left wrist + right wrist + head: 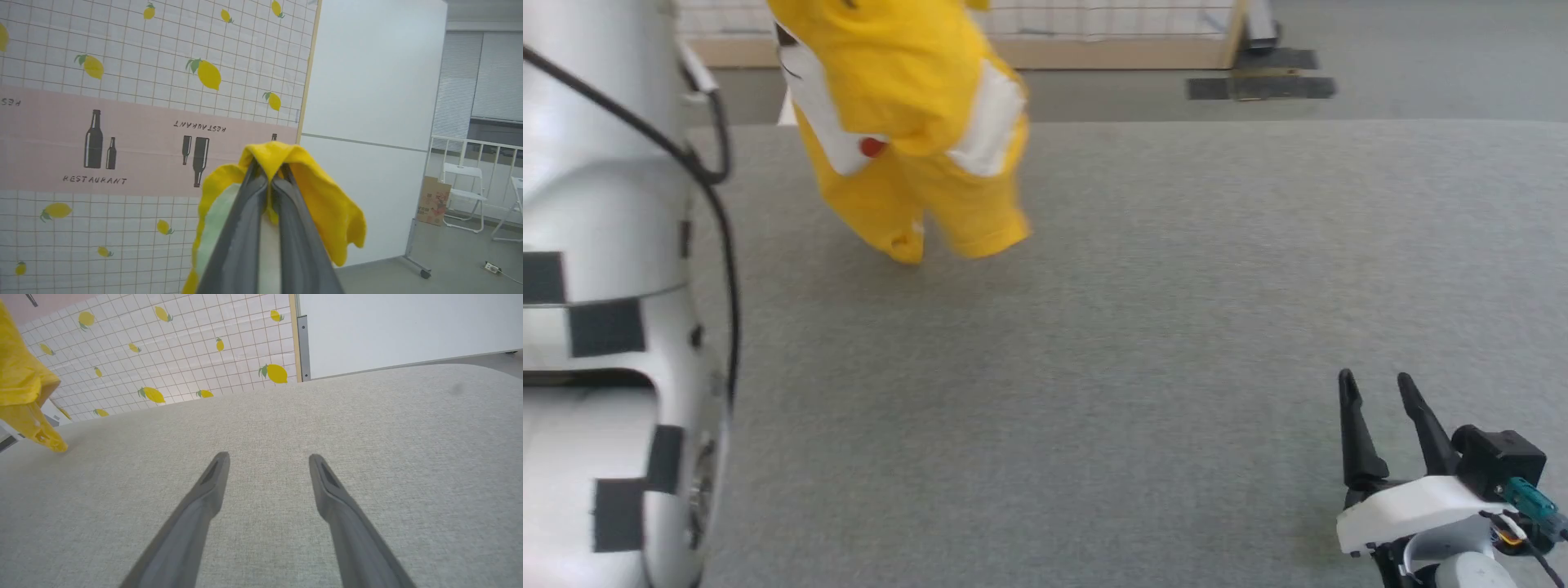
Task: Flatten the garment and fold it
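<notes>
Nearest me, my right gripper (1376, 380) hovers low over the grey table (1135, 327), fingers spread, holding nothing. Well apart from it, toward the far left edge, the garment (907, 106) hangs bunched in the air, its lowest fold close to the tabletop. My left gripper (270, 171) is clenched on a small fold of yellow cloth at its top. Beyond it is the lemon-print wall (143, 81). The risk, as I judge it, is that so slight a pinch lets the cloth slide free. Lowered like this, it would also land crumpled rather than flat.
</notes>
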{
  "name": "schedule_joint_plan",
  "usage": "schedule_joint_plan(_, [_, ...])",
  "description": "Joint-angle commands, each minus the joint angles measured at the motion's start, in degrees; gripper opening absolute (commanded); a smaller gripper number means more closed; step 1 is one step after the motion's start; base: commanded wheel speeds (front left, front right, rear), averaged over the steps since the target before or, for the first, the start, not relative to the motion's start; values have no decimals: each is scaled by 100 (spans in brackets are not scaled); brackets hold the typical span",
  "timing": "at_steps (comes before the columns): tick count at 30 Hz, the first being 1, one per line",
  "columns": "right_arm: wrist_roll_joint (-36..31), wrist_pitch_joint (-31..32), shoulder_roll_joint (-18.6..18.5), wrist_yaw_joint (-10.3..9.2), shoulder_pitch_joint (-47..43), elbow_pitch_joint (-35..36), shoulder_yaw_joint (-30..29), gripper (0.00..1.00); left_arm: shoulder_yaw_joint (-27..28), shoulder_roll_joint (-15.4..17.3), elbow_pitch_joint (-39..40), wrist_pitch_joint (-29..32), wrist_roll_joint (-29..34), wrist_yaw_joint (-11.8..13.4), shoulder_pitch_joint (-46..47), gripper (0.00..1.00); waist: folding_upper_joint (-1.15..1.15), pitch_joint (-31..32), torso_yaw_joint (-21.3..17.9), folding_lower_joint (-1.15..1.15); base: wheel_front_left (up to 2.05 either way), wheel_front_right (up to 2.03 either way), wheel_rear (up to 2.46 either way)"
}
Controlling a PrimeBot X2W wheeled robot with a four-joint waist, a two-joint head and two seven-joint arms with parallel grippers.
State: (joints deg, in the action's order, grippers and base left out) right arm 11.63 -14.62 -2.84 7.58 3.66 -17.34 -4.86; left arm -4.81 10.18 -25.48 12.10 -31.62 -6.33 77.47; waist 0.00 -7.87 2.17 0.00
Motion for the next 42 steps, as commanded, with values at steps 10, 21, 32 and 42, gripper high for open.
schedule_joint_plan(10, [-88,-37,-4,-9,-118,35,-303,100,-1012,-656,108,403,-855,-102,-1755,0,0,389,-645,0,0,0,0])
schedule_joint_plan(21, [-25,-37,-4,-9,-170,76,-138,100,-2601,-725,-1042,406,-737,13,-4463,0,0,303,-837,0,0,0,0])
schedule_joint_plan(32, [-9,-38,-4,-9,-234,57,-223,100,-3082,-729,-1382,957,-1489,12,-4999,100,0,429,-661,0,0,0,0])
schedule_joint_plan(42, [-48,-38,-4,-9,-341,46,-197,100,-1710,-171,4,-769,-1815,222,-4592,100,0,762,-395,0,0,0,0])
